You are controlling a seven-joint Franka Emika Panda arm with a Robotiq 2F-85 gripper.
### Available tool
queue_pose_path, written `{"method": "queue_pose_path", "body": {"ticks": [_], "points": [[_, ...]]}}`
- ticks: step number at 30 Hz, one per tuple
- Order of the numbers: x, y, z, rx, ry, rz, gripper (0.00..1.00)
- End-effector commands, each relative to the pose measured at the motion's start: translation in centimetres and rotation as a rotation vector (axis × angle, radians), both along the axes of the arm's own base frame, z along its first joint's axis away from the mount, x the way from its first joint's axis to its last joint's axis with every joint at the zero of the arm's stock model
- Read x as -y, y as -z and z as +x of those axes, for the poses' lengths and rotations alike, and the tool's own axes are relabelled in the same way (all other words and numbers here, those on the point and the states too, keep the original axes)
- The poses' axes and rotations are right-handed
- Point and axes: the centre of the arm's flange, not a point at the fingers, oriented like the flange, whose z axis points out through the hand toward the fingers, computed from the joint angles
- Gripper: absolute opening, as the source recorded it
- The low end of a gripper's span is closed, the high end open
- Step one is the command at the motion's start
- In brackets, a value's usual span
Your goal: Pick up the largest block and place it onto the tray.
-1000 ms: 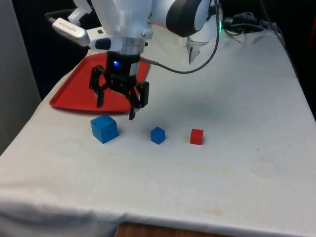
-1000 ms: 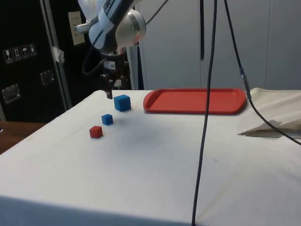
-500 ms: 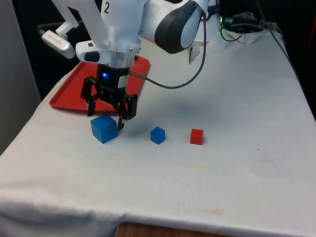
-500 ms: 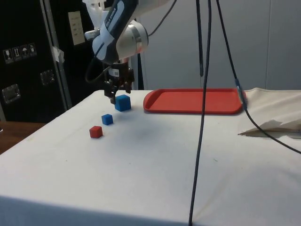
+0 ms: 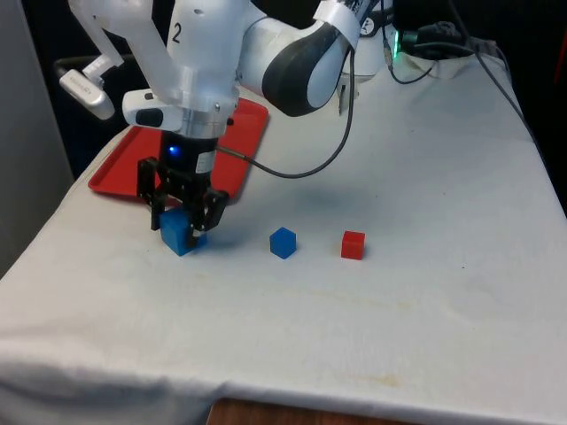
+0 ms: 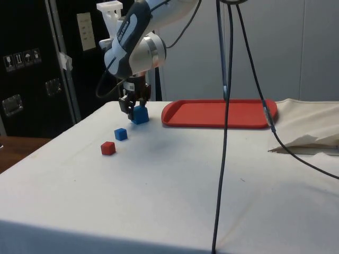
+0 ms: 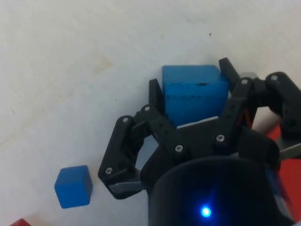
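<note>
**Fingers straddling the big block**

White cloth (image 5: 399,292) is covering the table. The gripper (image 5: 180,212) is closing around the big block (image 5: 177,234), a finger at each side. The tray (image 5: 124,168) is lying at the block's 12 o'clock, before black curtains (image 5: 62,97).

No readable words, brand names or numbers appear on the blocks, the tray or the tabletop. In the side view, a dark cabinet (image 6: 24,69) carries small white handling-symbol stickers (image 6: 21,60) near its upper edge; they look like pictograms, too small to make out. A pale label plate (image 6: 84,30) on the cabinet beside a metal post holds marks that cannot be read.
</note>
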Motion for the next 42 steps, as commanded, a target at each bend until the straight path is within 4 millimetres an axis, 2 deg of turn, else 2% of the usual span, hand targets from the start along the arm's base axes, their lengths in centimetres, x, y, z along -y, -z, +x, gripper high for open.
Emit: {"method": "queue_pose_path", "body": {"ticks": [1, 14, 19, 20, 21, 28, 29, 35, 42], "points": [[0.2, 0.2, 0.1, 0.004, 0.000, 0.004, 0.18], [0.2, 0.1, 0.0, 0.005, 0.003, 0.003, 0.17], [0.4, -2.1, -0.2, 0.015, 0.007, 0.000, 0.17], [0.5, -1.4, 0.1, 0.013, 0.007, -0.005, 0.17], [0.4, -2.4, -0.2, 0.017, 0.006, 0.000, 0.17], [0.6, -4.9, -1.1, 0.035, 0.009, 0.011, 0.17], [0.6, -4.6, -0.9, 0.034, 0.011, 0.010, 0.17], [0.8, -6.9, -2.1, 0.050, 0.022, 0.026, 0.17], [1.0, -8.1, -3.2, 0.057, 0.034, 0.038, 0.17]]}}
